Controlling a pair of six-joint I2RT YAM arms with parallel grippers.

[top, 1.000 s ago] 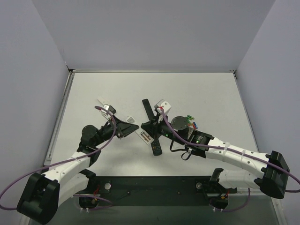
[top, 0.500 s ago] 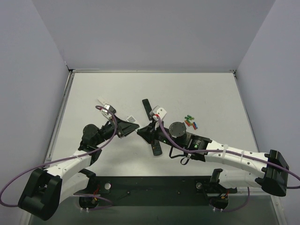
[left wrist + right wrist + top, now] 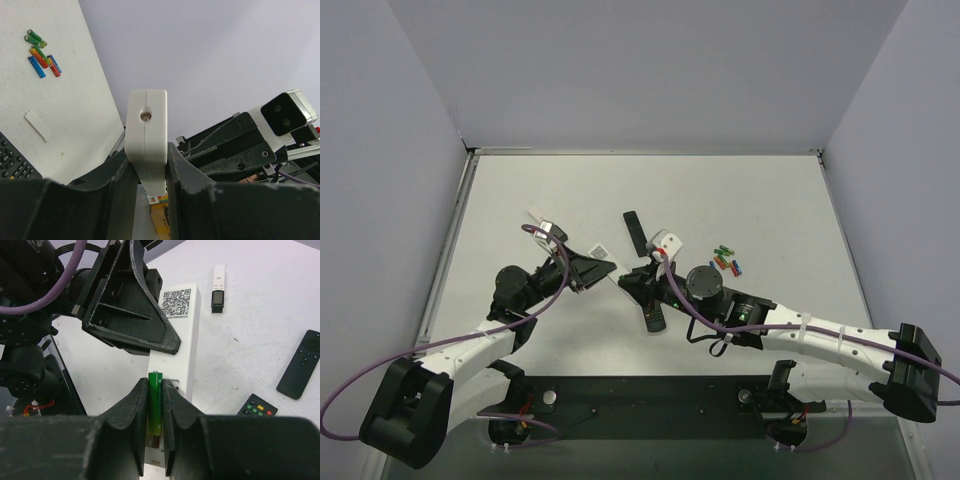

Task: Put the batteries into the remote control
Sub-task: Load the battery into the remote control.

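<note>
The white remote control [image 3: 178, 335] lies back side up, with a QR label; my left gripper [image 3: 150, 165] is shut on its end [image 3: 146, 125]. In the top view the remote [image 3: 603, 254] sits between both grippers at mid-table. My right gripper [image 3: 155, 390] is shut on a green battery [image 3: 154, 407], held lengthwise over the open battery bay [image 3: 173, 386] at the remote's near end. Whether it touches the bay I cannot tell. Several spare batteries [image 3: 725, 263], green, red and blue, lie right of the right gripper [image 3: 645, 283]; they also show in the left wrist view [image 3: 41, 54].
A black remote with coloured buttons [image 3: 655, 318] lies just under the right gripper. A slim black remote [image 3: 634, 232] lies behind it. A thin white strip with a dark end [image 3: 542, 222] lies left of the left gripper [image 3: 588, 268]. A small white cover [image 3: 38, 125] lies near the batteries.
The right arm has drawn back slightly toward the near edge. The left gripper has stayed put and the remote's free end still points the same way.
</note>
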